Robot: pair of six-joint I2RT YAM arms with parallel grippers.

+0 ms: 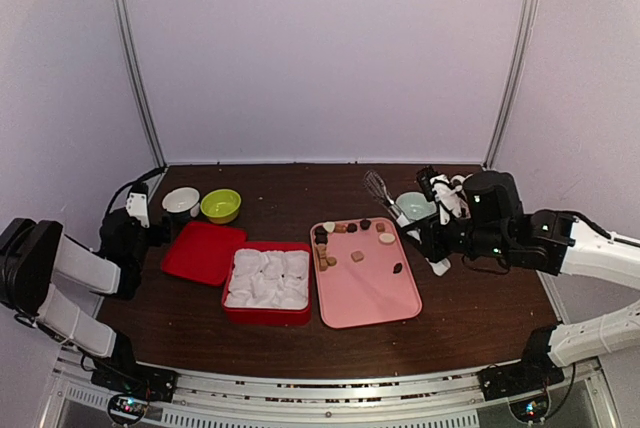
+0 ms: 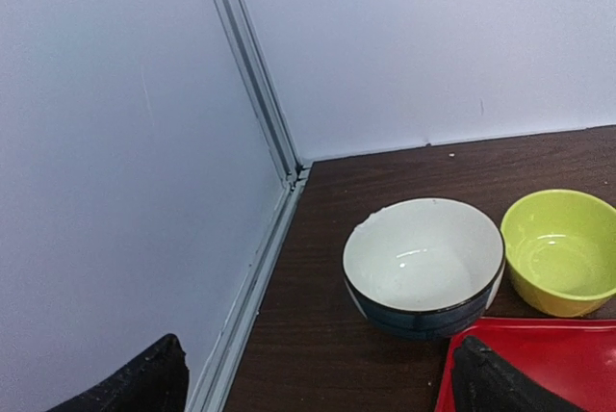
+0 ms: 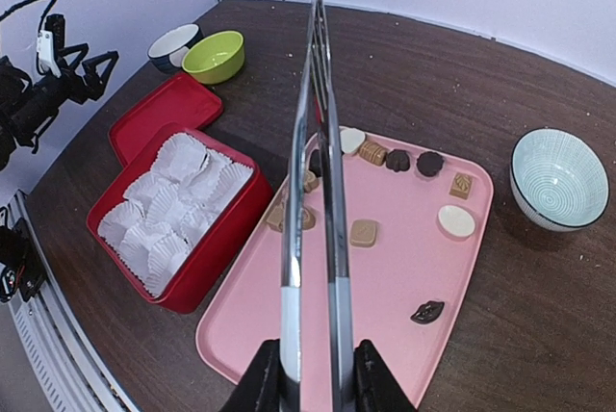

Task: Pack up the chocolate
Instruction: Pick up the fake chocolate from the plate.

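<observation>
Metal tongs [image 3: 334, 239], seemingly almost closed, hover over chocolate [image 3: 364, 232] on pink tray [image 3: 385, 306].

1. We see a pink tray [image 1: 365, 293] at mid-bench [image 1: 470, 318], with chocolate [image 1: 357, 256] scattered mostly along its far edge.
2. Just left of it sits a red box [image 1: 265, 315] filled with white paper cups [image 1: 267, 278], and a flat red lid [image 1: 203, 251] lies further left.
3. A white bowl [image 1: 181, 200] and a green bowl [image 1: 220, 205] stand side by side, far left.
4. The right arm [image 1: 560, 238] reaches in, its jaws holding metal tongs [image 1: 378, 188] beside a pale bowl [image 1: 413, 206].
5. The left arm [image 1: 60, 268] sits at the left edge.
</observation>
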